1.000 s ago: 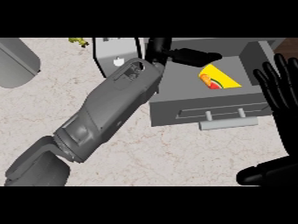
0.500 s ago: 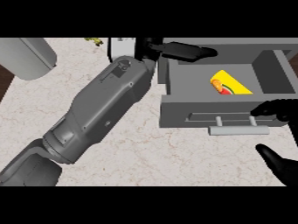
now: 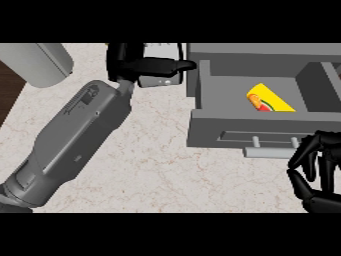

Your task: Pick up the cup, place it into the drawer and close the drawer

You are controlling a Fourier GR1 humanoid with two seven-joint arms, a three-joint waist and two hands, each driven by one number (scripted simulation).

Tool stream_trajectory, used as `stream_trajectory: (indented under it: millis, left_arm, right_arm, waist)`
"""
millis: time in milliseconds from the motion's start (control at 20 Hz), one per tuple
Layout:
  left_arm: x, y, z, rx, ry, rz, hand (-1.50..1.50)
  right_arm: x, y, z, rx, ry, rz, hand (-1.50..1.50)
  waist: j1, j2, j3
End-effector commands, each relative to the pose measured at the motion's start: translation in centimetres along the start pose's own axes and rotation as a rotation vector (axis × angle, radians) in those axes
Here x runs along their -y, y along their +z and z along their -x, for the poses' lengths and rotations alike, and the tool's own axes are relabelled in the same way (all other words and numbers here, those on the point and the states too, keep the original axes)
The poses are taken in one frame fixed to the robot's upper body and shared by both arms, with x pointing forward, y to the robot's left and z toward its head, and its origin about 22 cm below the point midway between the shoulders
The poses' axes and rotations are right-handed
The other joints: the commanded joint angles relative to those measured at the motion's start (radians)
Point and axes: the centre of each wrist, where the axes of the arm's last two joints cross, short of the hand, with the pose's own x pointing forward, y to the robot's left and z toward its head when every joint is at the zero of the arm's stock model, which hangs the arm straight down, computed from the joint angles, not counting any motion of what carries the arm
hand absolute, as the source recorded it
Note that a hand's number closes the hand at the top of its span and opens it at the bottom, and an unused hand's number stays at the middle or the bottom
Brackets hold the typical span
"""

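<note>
Kitchen, marble counter (image 3: 151, 150), open drawer (image 3: 225, 132)

The table (image 3: 151, 165) has a pale, marbled top with dark wood showing past its left edge. On it, to the right of the left robot hand (image 3: 140, 67), stands an open grey drawer (image 3: 225, 125) whose front panel lies just beside the curled fingers of the right robot hand (image 3: 324, 160). A grey rounded canister (image 3: 44, 62) lies at the far left corner, left of the left robot hand and apart from it.
</note>
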Motion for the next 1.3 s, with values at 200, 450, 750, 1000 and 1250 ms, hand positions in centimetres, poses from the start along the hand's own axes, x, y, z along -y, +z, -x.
stream_trajectory:
  millis: [200, 450, 750, 1000, 1250]
  left_arm:
    - [-7.3, 6.2, -1.9, -0.030, 0.006, -0.060, -1.50]
    - [-11.2, 10.1, -2.1, -0.031, 0.018, -0.078, -1.50]
    - [-14.1, 12.3, -1.5, -0.039, 0.049, -0.064, -1.50]
    - [-17.5, 14.9, -4.1, -0.038, 0.019, -0.072, -1.50]
    - [-19.3, 15.4, -1.4, -0.029, 0.021, -0.098, -1.50]
  right_arm:
    - [0.2, 0.0, 2.3, -0.104, 0.094, -0.013, 1.50]
    - [-0.8, -0.8, 2.1, -0.131, 0.253, -0.075, 1.50]
    - [-3.2, -2.5, 4.8, -0.131, 0.571, -0.232, 1.50]
    - [-4.4, -2.4, 9.5, -0.165, 0.651, -0.233, 1.50]
    - [-4.7, -6.2, 12.7, -0.217, 0.665, -0.249, -1.50]
  waist:
    - [0.003, 0.002, 0.001]
    - [-0.002, 0.004, 0.000]
    - [0.010, 0.010, 0.000]
    - [0.008, 0.008, 0.001]
    - [-0.015, 0.013, 0.001]
